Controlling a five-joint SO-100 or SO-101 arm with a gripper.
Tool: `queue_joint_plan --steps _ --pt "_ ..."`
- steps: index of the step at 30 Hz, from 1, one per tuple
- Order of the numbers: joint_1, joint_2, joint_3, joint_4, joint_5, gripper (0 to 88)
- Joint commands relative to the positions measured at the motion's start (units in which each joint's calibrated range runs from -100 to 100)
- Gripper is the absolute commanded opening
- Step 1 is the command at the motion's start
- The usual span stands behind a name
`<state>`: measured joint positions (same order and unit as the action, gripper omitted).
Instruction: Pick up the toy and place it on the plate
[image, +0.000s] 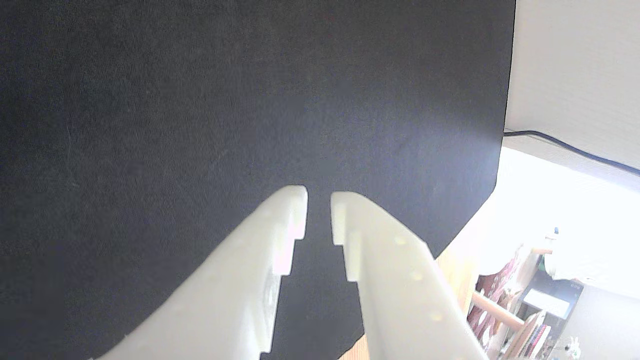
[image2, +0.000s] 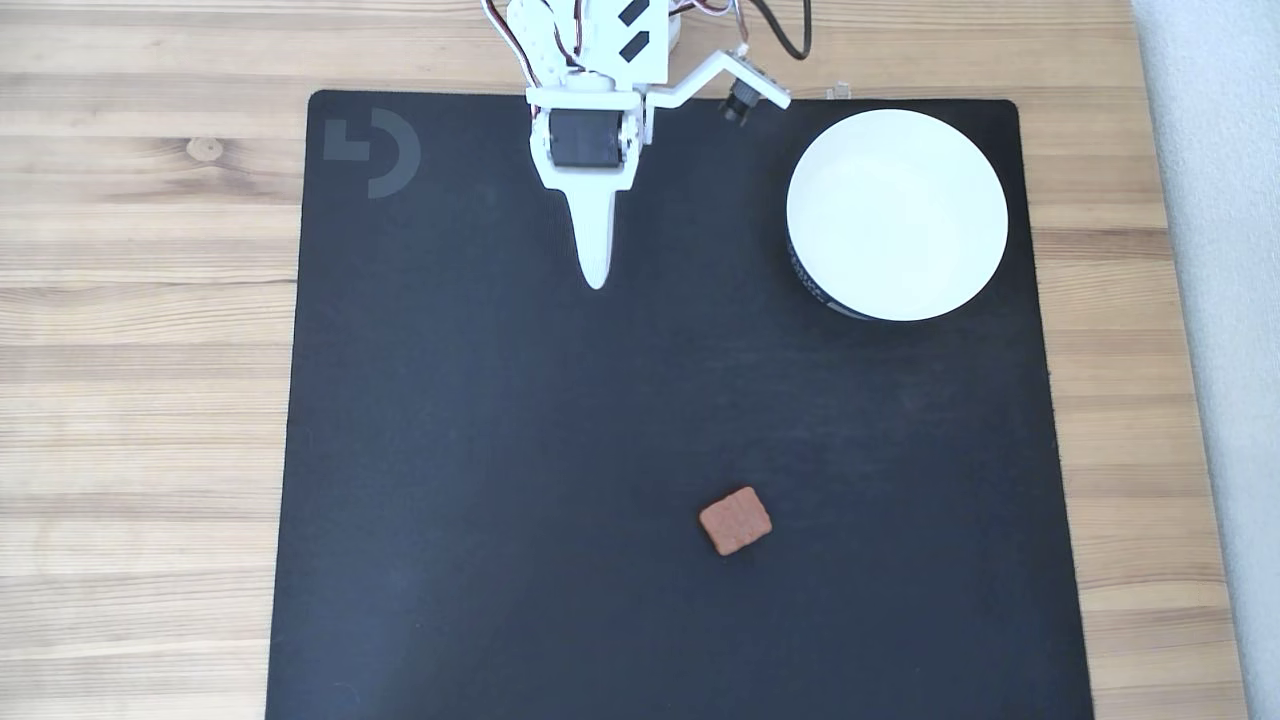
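toy (image2: 735, 521) flat, mat btm-ctr | plate (image2: 897, 214) upright, top-rt, empty

A pale wooden worktop (image2: 140, 350) carries a black mat (image2: 500, 450) with a grey logo in its top-left corner in the fixed view. The white plate (image2: 897, 214) sits on the mat's top-right corner; the toy (image2: 736, 521) lies on the mat well below the plate, slightly left.

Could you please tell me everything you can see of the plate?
In the fixed view the plate is a round, plain white, bowl-like dish, glossy like ceramic, with a dark printed band showing on its lower left outer side. It stands upright and empty at the black mat's upper right corner, touching only the mat.
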<state>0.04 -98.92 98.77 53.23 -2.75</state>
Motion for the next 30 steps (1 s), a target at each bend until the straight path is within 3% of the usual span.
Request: queue_joint_plan --steps 1,18,30 --pt "0.3 -0.3 0.7 0.1 -0.1 2.5" --pt "0.1 1.4 -2.3 1.6 0.2 2.3" --pt "-0.7 35.6 -27.4 -5.3 0.3 2.2"
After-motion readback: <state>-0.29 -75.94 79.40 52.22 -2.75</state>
